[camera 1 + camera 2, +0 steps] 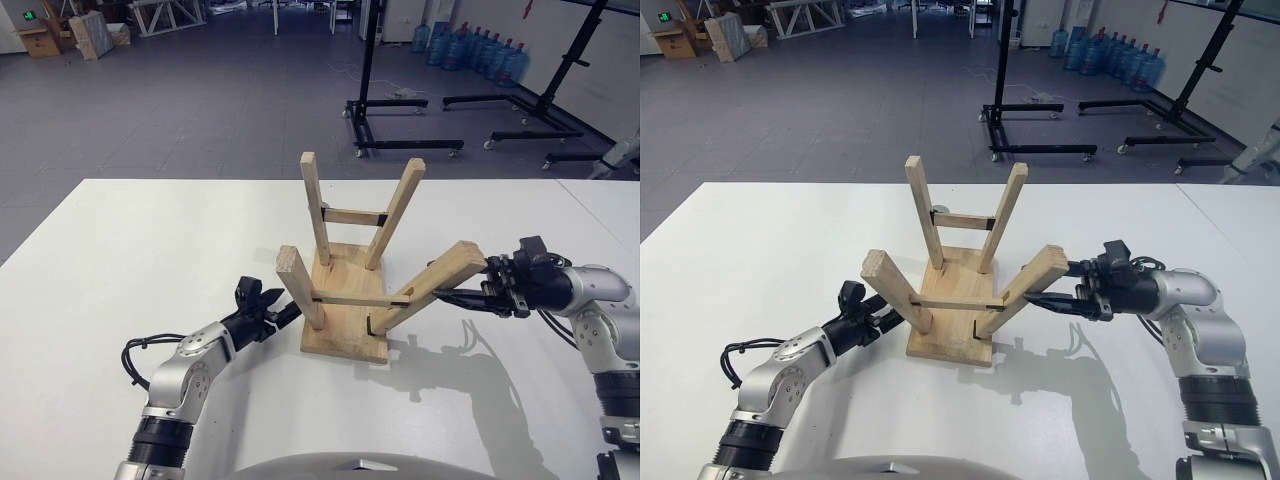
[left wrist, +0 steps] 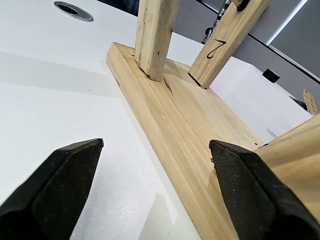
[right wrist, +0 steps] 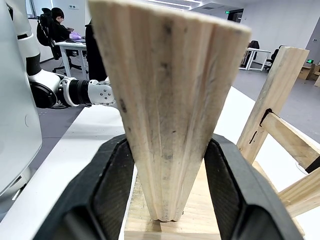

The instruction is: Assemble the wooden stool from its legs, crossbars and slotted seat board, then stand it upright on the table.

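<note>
Clamping the right gripper (image 1: 452,291) on the slanted front leg (image 1: 425,290), right of centre. Holding the left gripper (image 2: 155,187) spread wide at the seat board (image 1: 345,345) edge, lower centre. Looks nearly built: sits inverted mid-frame as a stool (image 1: 960,270), four legs up, two crossbars (image 1: 355,217) fitted. Remains, probably, to seat that leg and flip upright. Pale, bare wood.

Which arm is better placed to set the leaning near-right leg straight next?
Right: the right gripper is shut on the leaning leg. The left gripper sits open at the seat board edge, holding nothing.
</note>
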Controlling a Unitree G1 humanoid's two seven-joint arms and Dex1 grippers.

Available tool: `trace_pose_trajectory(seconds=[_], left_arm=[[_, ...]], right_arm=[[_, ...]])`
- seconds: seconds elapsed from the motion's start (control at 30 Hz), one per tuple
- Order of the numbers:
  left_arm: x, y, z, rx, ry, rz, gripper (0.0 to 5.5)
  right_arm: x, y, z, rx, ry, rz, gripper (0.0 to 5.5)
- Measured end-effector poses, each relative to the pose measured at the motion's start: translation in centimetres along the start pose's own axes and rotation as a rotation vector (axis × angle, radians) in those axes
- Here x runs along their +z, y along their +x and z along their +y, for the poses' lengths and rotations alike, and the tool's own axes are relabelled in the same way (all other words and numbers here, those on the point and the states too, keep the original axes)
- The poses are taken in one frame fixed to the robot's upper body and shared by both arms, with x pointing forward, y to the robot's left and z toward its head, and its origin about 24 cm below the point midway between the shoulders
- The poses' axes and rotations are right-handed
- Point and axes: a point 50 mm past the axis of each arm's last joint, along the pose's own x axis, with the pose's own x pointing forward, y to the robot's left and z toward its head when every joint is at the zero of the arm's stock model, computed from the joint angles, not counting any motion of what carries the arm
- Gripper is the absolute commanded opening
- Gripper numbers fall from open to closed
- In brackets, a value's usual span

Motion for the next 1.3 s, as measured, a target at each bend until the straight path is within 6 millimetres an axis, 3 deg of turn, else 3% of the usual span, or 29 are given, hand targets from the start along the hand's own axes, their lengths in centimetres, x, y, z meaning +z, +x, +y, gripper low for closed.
trace_pose_trajectory(seconds=[0.27,1.3], left_arm=[[-0.2,0.0,0.1,0.008,0.01,0.015,3.89],[-0.8,0.6,0.1,0.015,0.082,0.056,3.89]], right_arm=[[-0.4,0.6,0.8,-0.011,-0.044,-0.022,2.04],[0.0,1.3,0.3,0.016,0.025,0.061,2.03]])
